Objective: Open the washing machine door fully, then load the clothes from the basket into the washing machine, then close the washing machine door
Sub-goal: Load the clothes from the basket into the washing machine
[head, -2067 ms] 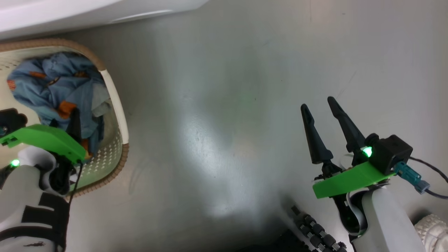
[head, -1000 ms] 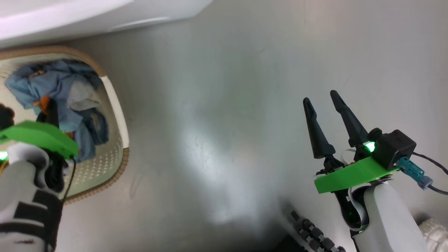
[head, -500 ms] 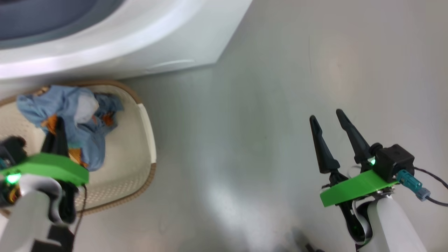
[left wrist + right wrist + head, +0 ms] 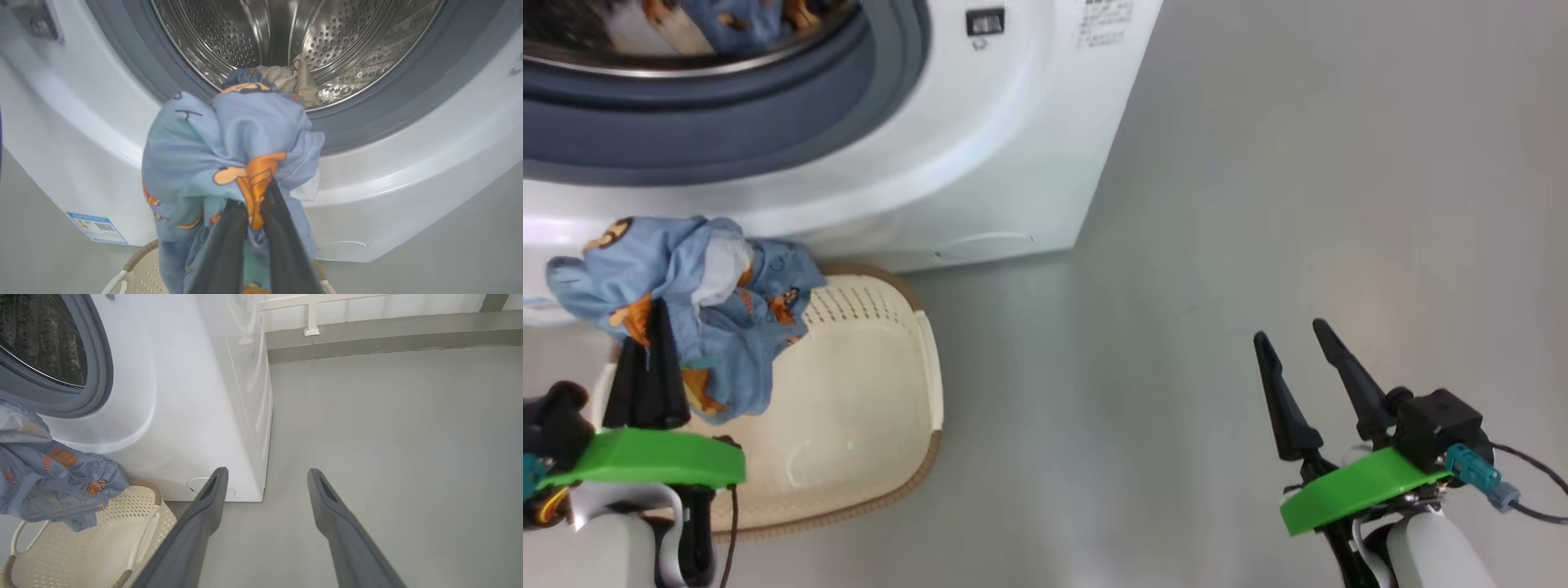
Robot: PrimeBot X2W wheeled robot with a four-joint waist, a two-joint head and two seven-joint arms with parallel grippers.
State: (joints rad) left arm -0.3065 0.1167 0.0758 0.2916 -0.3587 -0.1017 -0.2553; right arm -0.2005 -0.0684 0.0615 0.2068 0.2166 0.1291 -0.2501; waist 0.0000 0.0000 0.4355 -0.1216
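Bundle of light-blue clothes (image 4: 711, 273) w/ orange prints hangs pinched in my left hand (image 4: 645, 331), fingers narrow and closed on the cloth, at the left of the head view. It's held up over the far-left part of the basket (image 4: 934, 392); can't tell if its lowest fold touches the rim. The basket sits on the floor (image 4: 1258, 180) just in front of the washing machine (image 4: 1013, 155), lower left to centre. In the left wrist view the bundle is mid-frame, just below the grey-ringed mouth (image 4: 408, 90), w/ the drum (image 4: 359, 36) straight ahead at the top.

My right hand (image 4: 1289, 331) is at the lower right, fingers spread wide, holding nothing, well apart from machine & basket, over bare floor.

Progress, as I judge it: the mouth is uncovered, so door-opening looks done. Some items lie in the drum, a cream piece (image 4: 292, 75) & a bit of blue beside it near the front lip. Basket interior looks bare where I can see it, tho part is hidden behind the bundle & my left arm (image 4: 605, 547), so this is prob. the last load. Left to do: carry the bundle up & fwd thru the mouth, let go inside, check nothing drapes over the mouth's edge, then close the door.
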